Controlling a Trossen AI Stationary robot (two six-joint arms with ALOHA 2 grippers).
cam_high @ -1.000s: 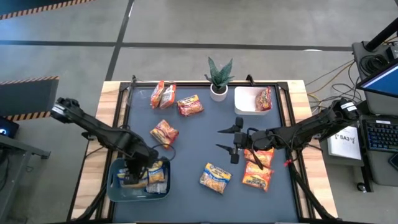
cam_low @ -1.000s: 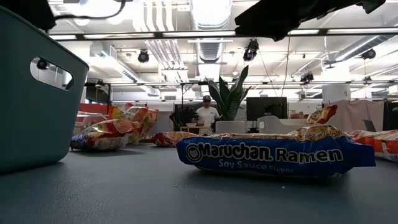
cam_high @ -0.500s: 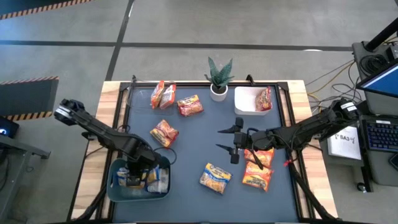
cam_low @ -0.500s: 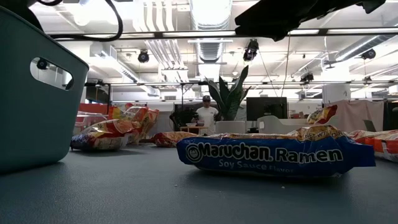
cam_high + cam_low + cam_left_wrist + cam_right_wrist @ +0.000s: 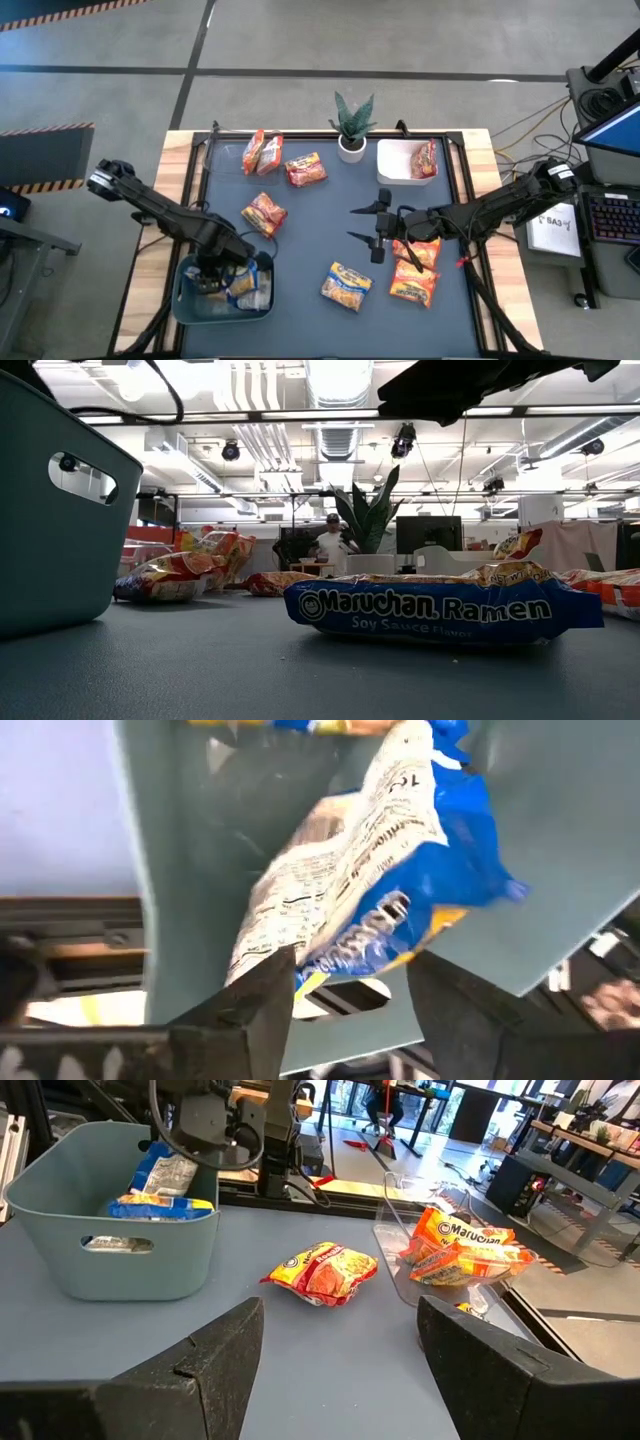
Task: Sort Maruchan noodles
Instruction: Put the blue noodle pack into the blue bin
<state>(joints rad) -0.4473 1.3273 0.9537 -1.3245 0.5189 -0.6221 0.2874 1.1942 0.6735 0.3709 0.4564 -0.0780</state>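
**Letting go over the bin, next packet lies up-frame**

My left gripper sits in the gray-blue bin at the lower left of the high view. In my left wrist view the fingers stand spread, and the blue-and-yellow packet lies just ahead of them against the bin wall, no longer pinched as far as I can judge. It joins other packets there.

My right gripper hangs mid-table with its jaws spread wide and nothing between them.

The rest of the noodles are scattered: an orange-red packet just above and to the right of the bin, three more near the top edge, one in the white tray at upper right, a yellow-and-blue one at lower centre, and orange ones under my right arm.

The nearest loose packet to my left jaws is that orange-red one; its long axis runs diagonally, upper left to lower right, so I would likely turn my wrist to cross it.
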